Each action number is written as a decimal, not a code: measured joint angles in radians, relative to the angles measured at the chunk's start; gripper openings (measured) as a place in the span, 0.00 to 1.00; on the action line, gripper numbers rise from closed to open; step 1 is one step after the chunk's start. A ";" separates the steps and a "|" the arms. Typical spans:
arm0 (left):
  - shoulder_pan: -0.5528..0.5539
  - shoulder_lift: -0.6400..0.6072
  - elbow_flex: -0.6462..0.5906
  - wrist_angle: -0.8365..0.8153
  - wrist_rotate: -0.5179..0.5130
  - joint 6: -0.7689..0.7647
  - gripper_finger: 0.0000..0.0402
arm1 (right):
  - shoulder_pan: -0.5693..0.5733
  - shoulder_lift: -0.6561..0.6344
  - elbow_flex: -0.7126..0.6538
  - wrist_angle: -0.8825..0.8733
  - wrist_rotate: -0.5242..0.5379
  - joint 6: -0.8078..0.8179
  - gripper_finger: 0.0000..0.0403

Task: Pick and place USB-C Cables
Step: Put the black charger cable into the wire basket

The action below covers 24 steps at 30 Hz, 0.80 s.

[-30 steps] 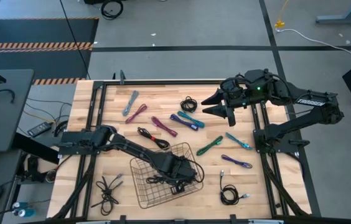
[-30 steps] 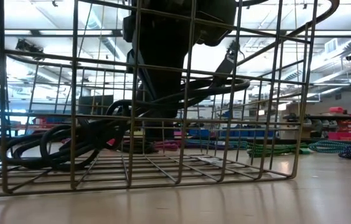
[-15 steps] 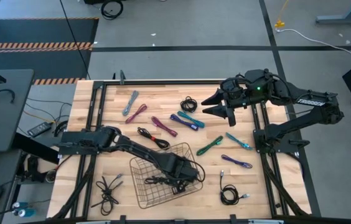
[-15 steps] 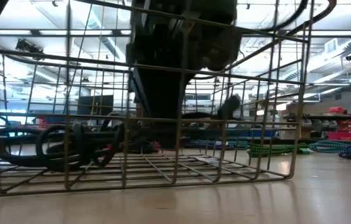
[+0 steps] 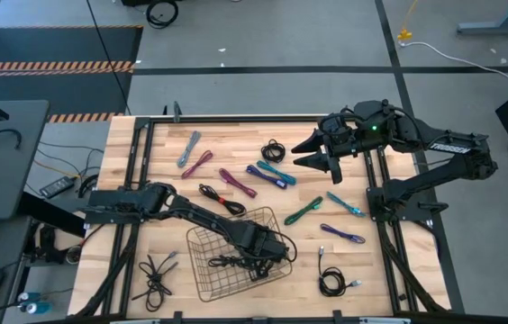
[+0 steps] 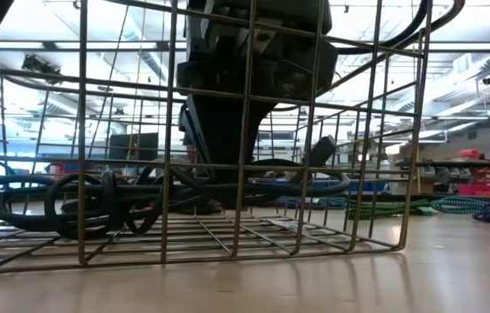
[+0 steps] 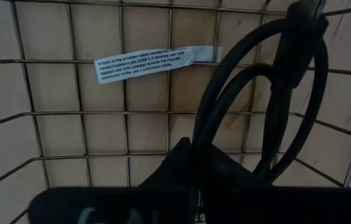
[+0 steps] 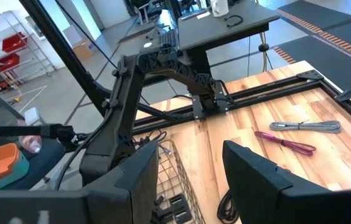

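My left gripper reaches down into the wire mesh basket near the table's near edge and is shut on a black USB-C cable. The cable's loops lie on the basket floor. Other cables lie loose on the table: grey, magenta, purple, teal, green and a black coil. My right gripper hovers open over the far right part of the table, touching nothing. My left gripper pinches the black cable's loop between its two fingers, coming from above and pointing down into the basket. The cable's bound part and its loops lie on the basket's mesh floor, slack.
A white paper label lies on the basket's mesh floor. More black cables lie near the near edge, at the left and right. A purple cable and a blue-teal one lie by the right arm's base.
My left gripper has gone down inside the basket, still shut on the black cable. The cable hung slanting below the fingers a second ago; its loops have sunk and now lie flat on the basket floor.
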 joint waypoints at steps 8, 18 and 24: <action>0.000 0.000 0.000 0.007 -0.001 0.005 0.24 | 0.000 0.000 0.000 0.000 -0.008 0.000 0.46; 0.025 0.000 0.138 -0.042 0.023 0.023 0.35 | 0.000 0.000 0.000 0.000 -0.027 -0.007 0.46; 0.043 0.000 0.319 -0.229 -0.054 0.040 0.36 | 0.000 0.000 0.000 0.001 -0.028 -0.008 0.46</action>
